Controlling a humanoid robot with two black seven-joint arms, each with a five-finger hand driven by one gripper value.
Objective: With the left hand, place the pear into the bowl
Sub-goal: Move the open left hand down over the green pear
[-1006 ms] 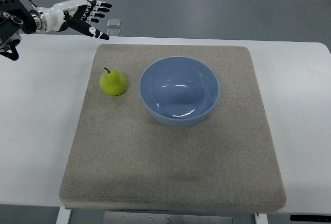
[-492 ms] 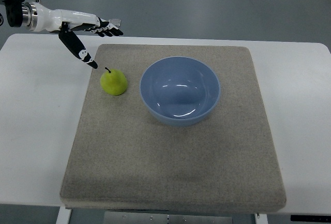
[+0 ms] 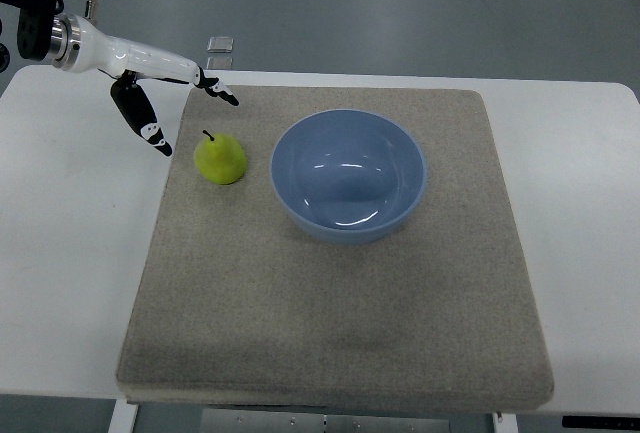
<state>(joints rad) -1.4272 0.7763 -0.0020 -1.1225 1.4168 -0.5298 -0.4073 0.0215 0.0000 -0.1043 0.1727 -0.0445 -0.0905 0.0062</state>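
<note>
Covering white table [image 3: 70, 253]: grey mat [image 3: 330, 313] w/ pear [image 3: 219, 159], blue bowl [image 3: 348, 175]; left hand [image 3: 160, 88] spread, empty.

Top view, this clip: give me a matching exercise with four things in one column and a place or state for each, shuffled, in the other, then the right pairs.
Things:
1. pear
2. bowl
3. left hand
4. mat

Places or states:
A. grey, lying on the white table
B. blue, holding nothing inside
C. open, above and left of the fruit, not touching it
D. green, stem up, on the mat left of the bowl

Pairs: 1-D, 2-B, 3-C, 4-A
</note>
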